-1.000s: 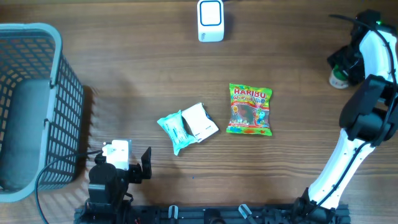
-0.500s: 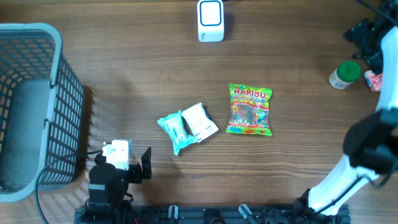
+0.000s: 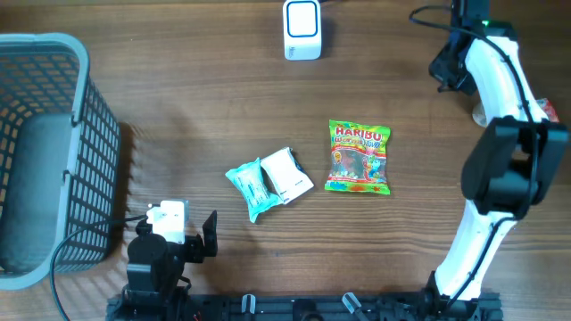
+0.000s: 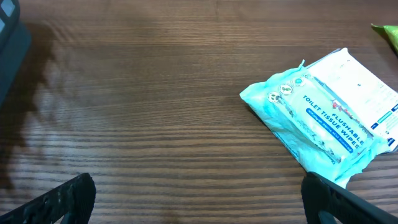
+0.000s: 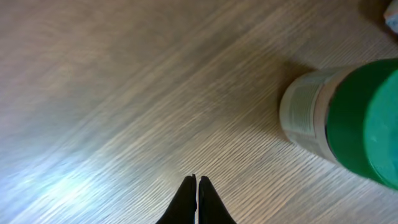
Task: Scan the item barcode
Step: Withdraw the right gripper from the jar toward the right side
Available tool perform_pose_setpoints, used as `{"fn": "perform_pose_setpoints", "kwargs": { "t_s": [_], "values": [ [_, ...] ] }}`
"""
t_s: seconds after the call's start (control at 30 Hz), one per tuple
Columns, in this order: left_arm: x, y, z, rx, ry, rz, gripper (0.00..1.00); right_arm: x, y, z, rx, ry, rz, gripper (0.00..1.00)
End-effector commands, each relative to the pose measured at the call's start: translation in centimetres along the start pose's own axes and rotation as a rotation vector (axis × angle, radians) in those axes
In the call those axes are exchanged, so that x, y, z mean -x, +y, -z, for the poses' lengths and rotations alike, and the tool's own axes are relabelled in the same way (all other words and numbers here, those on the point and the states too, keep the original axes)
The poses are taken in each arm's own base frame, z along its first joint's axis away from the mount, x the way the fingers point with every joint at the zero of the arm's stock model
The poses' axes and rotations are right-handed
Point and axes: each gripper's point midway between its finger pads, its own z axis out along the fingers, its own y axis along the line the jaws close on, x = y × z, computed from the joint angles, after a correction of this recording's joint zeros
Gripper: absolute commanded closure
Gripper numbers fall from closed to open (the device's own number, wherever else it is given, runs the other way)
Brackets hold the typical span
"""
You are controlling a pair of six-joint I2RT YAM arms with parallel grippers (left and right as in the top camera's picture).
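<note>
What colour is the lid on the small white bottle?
Green; the round plastic lid shows best in the right wrist view.

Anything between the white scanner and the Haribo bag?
Nothing. The overhead view shows only bare wooden table between the white scanner and the Haribo bag.

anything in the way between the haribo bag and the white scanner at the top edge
Nothing visible. Only bare table lies between the Haribo bag and the scanner; the wipes pack sits off to the side.
</note>
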Motion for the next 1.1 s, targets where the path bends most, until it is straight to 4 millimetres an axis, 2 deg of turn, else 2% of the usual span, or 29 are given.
{"fn": "perform_pose_setpoints", "kwargs": {
  "t_s": [0.0,0.17,0.27,0.37,0.5,0.73,0.8,0.9,1.0,1.07],
  "values": [
    [0.0,0.2,-0.1,0.008,-0.003,0.01,0.0,0.9,-2.3,-1.6,-0.11,-0.032,0.015,0.96],
    [0.0,0.2,-0.1,0.008,-0.003,0.01,0.0,1.4,-5.1,-3.1,-0.209,-0.03,0.025,0.96],
    [0.0,0.2,-0.1,0.008,-0.003,0.01,0.0,0.8,-7.1,-4.9,-0.242,0.015,0.003,0.96],
    [0.0,0.2,-0.1,0.008,-0.003,0.01,0.0,0.5,-9.1,-5.9,-0.266,0.044,-0.025,0.95],
    [0.0,0.2,-0.1,0.008,-0.003,0.01,0.0,1.0,-11.2,-6.3,-0.283,0.059,-0.042,0.96],
    [0.0,0.2,-0.1,0.008,-0.003,0.01,0.0,1.6,-16.3,-7.1,-0.321,0.097,-0.116,0.96],
    [0.0,0.2,-0.1,0.008,-0.003,0.01,0.0,1.6,-17.3,-7.1,-0.329,0.108,-0.131,0.96],
    [0.0,0.2,-0.1,0.008,-0.003,0.01,0.0,1.2,-18.7,-7.1,-0.349,0.13,-0.158,0.96],
    [0.0,0.2,-0.1,0.008,-0.003,0.01,0.0,0.0,-20.6,-6.3,-0.458,0.142,-0.284,0.96],
    [0.0,0.2,-0.1,0.008,-0.003,0.01,0.0,-0.7,-21.2,-5.8,-0.499,0.149,-0.341,0.96]
  ]
}}
